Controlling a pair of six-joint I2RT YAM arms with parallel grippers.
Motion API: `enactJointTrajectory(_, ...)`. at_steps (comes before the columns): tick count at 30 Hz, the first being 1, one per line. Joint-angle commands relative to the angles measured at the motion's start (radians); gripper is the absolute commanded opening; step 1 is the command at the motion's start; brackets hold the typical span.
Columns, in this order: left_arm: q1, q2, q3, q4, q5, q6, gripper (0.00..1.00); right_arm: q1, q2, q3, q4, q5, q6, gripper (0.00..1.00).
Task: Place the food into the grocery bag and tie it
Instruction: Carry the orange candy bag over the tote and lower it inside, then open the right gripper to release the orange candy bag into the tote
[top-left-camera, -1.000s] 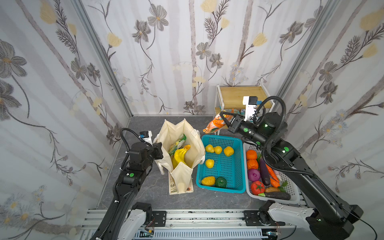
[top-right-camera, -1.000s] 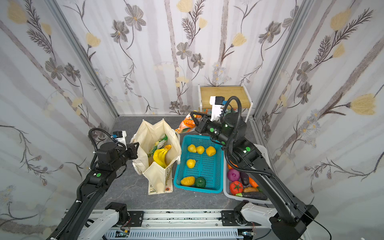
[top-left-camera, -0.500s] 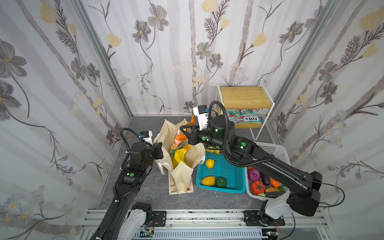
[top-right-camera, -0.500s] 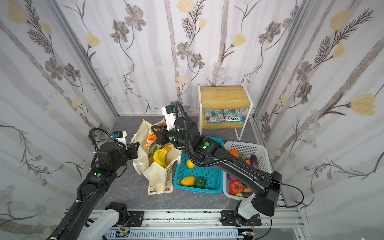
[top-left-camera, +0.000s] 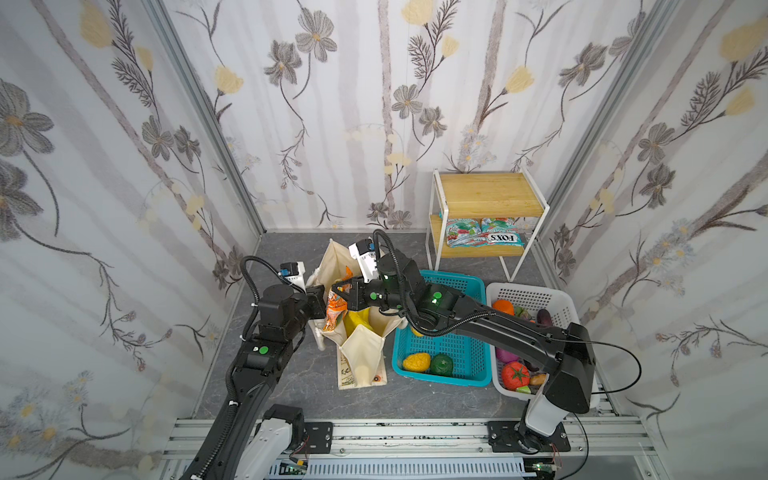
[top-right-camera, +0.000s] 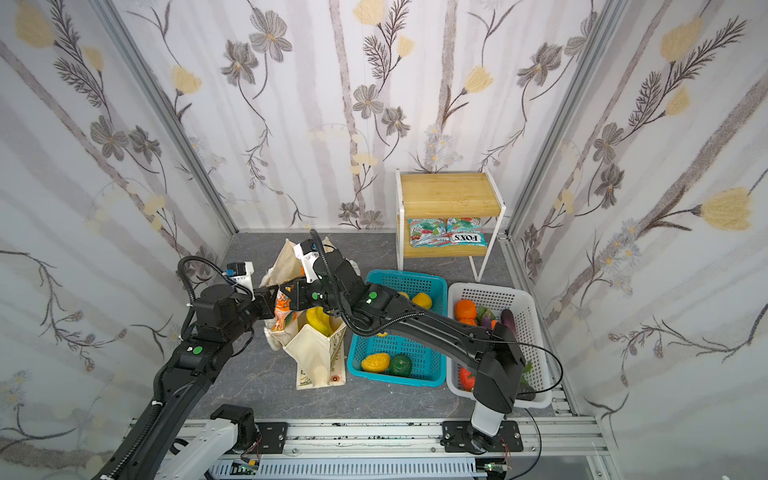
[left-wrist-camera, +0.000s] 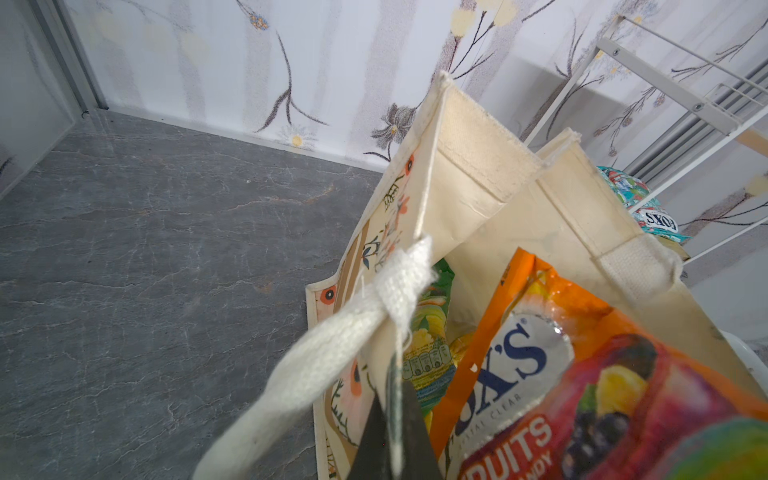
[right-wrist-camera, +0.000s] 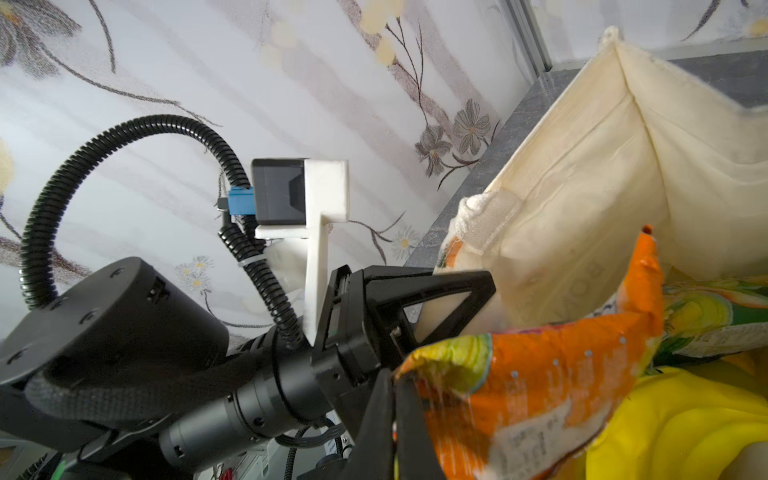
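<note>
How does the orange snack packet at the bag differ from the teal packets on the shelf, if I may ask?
Pose: the orange snack packet stands on edge in the grocery bag's mouth; the teal packets lie flat on the shelf. State: the right gripper pinches the orange snack packet; nothing touches the teal packets. Both kinds bear FOX'S lettering.

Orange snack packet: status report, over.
Left gripper shut on canvas tote rim. Right gripper shut on orange snack packet, in tote mouth, not released. Banana bunch beneath; nothing blocking.
</note>
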Motion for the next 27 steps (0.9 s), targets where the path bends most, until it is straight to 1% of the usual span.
enactJointTrajectory(1,-0.001,-0.004,0.001,0.026,0.002,-0.001,0.00,-0.007,-0.032,-0.084,0.093,-0.014,0.052,0.00)
enactJointTrajectory(9,-0.001,-0.003,0.004,0.026,0.004,-0.003,0.00,-0.016,-0.081,-0.217,0.054,0.040,0.048,0.00)
enactJointTrajectory(12,-0.001,-0.005,0.003,0.026,-0.001,-0.001,0.00,-0.011,-0.083,-0.201,-0.063,0.126,0.017,0.00)
enactJointTrajectory(15,-0.001,-0.006,0.004,0.026,-0.001,-0.001,0.00,-0.011,-0.082,-0.183,-0.142,0.183,-0.010,0.00)
enactJointTrajectory(21,-0.001,-0.002,0.002,0.026,-0.005,-0.003,0.00,-0.004,-0.102,-0.160,-0.233,0.249,-0.030,0.00)
enactJointTrajectory(22,-0.001,-0.002,0.002,0.026,-0.005,-0.003,0.00,0.002,-0.110,-0.157,-0.253,0.271,-0.032,0.01)
enactJointTrajectory(25,-0.001,0.001,0.002,0.026,-0.004,-0.003,0.00,0.013,-0.135,-0.140,-0.291,0.294,-0.047,0.13)
enactJointTrajectory(26,-0.001,0.002,0.003,0.025,-0.004,-0.003,0.00,0.014,-0.144,-0.138,-0.296,0.296,-0.051,0.18)
enactJointTrajectory(27,-0.001,0.002,0.003,0.026,-0.004,-0.003,0.00,0.014,-0.156,-0.139,-0.292,0.299,-0.059,0.26)
